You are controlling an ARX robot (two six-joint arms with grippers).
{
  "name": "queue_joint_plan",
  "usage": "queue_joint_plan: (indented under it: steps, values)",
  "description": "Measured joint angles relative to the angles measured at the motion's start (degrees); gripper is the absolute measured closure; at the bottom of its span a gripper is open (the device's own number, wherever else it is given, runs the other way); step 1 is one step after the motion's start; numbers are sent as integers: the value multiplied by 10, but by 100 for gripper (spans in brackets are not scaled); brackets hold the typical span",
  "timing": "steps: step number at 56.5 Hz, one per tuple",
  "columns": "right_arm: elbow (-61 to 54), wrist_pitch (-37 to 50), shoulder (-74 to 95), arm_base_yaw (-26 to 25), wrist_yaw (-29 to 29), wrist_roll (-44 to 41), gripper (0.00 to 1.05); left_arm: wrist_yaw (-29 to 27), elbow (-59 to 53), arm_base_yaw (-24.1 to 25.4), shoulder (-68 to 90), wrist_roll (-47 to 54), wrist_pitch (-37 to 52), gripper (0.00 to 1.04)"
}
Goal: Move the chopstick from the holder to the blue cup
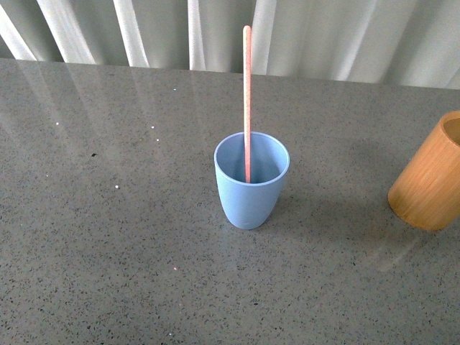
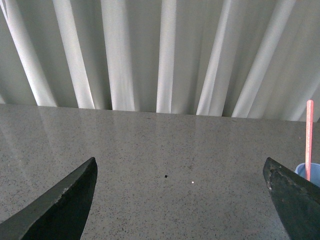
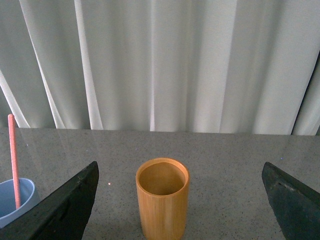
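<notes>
White pleated curtains [image 1: 302, 36] hang behind a grey speckled counter [image 1: 108, 251]. From the front, the blue cup [image 1: 251, 190] stands mid-counter with the chopstick [image 1: 247, 100] already inside it, its lower end on the cup's floor and its upper part resting at the far rim, nearly upright; the holder [image 1: 430, 176] sits well apart at the right edge, cut off by the frame, and neither arm shows here. The left wrist view adds the left gripper [image 2: 180, 200], spread wide over bare counter and holding nothing, with the cup's rim and the stick only just peeking past one finger. The right wrist view supplies what the front misses: the holder seen whole, upright and empty inside, between the right gripper's [image 3: 180, 200] wide-apart fingers, which touch nothing. The transfer looks finished to me.
</notes>
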State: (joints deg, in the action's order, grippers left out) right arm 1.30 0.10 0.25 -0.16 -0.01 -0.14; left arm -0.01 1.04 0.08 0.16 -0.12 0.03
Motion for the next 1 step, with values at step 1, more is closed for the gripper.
queue_joint_plan:
  steps: [1]
  values:
    - [0,0,0,0,0,0,10,0,0,0,0,0,0,7]
